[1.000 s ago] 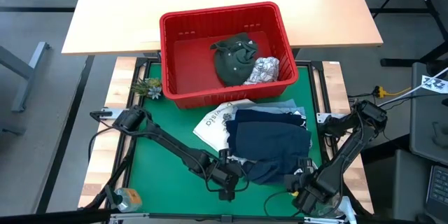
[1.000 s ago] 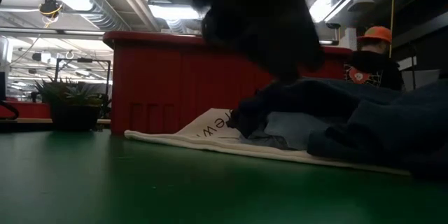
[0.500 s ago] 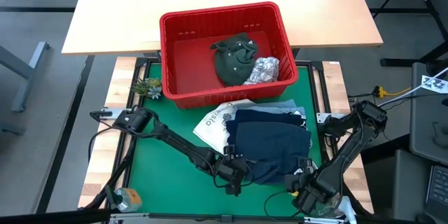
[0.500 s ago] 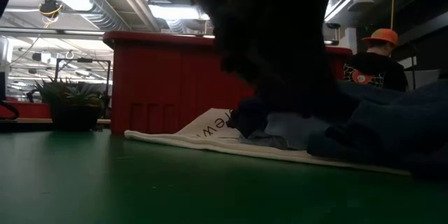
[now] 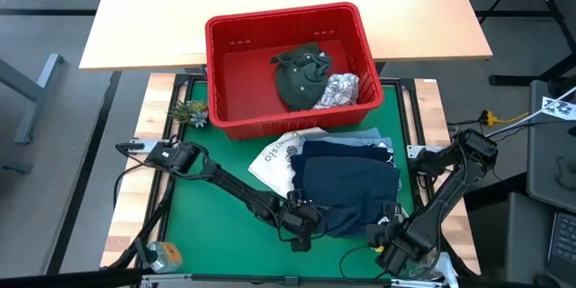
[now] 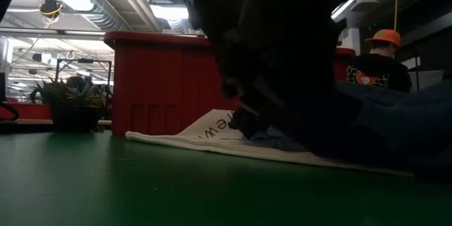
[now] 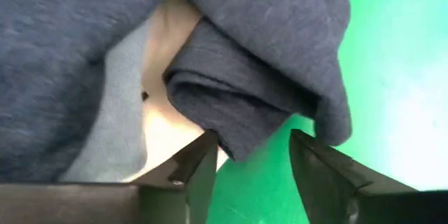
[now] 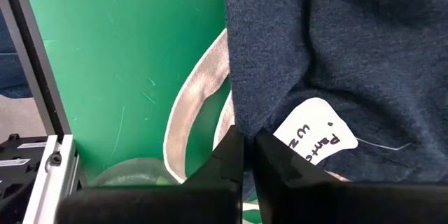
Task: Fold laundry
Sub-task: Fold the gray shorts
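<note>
Navy knit garment (image 5: 346, 184), soft bunched folds

The high view looks straight down on the whole table, taking in the red basket (image 5: 290, 65), the green mat (image 5: 209, 225) and both arms. The low view sits at mat height, very near the left arm, and faces level across toward the basket (image 6: 169, 85) and the room behind. The left wrist view peers past the left gripper (image 7: 250, 155) at close range onto the navy garment (image 7: 252, 63) just ahead of its fingers. The right wrist view looks past the right gripper (image 8: 249, 148) onto the same garment (image 8: 350, 49) and mat (image 8: 119, 63), a patch the high view also covers
</note>
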Controlling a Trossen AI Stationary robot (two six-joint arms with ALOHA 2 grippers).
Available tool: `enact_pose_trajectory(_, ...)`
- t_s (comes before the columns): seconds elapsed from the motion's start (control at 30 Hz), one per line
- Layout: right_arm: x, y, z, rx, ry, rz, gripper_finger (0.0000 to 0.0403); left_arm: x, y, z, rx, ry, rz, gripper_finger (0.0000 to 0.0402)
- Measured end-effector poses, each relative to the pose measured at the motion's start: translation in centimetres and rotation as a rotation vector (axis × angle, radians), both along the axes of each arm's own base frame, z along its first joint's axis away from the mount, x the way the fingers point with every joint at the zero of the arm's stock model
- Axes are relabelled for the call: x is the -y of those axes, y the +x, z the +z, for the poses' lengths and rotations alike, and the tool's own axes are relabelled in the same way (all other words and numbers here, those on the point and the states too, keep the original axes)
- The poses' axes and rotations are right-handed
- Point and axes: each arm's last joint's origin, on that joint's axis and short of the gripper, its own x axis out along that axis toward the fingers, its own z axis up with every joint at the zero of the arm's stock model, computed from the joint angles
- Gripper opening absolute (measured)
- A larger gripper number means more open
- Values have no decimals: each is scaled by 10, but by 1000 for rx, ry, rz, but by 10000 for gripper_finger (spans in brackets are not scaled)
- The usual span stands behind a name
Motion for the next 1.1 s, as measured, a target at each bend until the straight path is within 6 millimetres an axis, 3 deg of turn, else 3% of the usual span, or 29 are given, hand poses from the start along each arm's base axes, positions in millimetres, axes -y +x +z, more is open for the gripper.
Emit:
enact_pose_trajectory(0.23,0,0,0,0,0,0,12,2,0,0,0,-16,-5,66)
enact_pose_trajectory(0.37,0,-1,0,-22,12,0,11,4,-1,0,-34,-113,-13,9)
enact_pose_trajectory(0.7,-2,-2,0,-77,60,18,10,16,-7,9,-210,-534,-137,4)
enact_pose_trajectory(0.9,-2,-2,0,-76,62,20,10,26,-12,9,-193,-494,-149,20)
enact_pose_trajectory(1.1,-2,-2,0,-78,60,20,11,33,-14,10,-174,-471,-176,81)
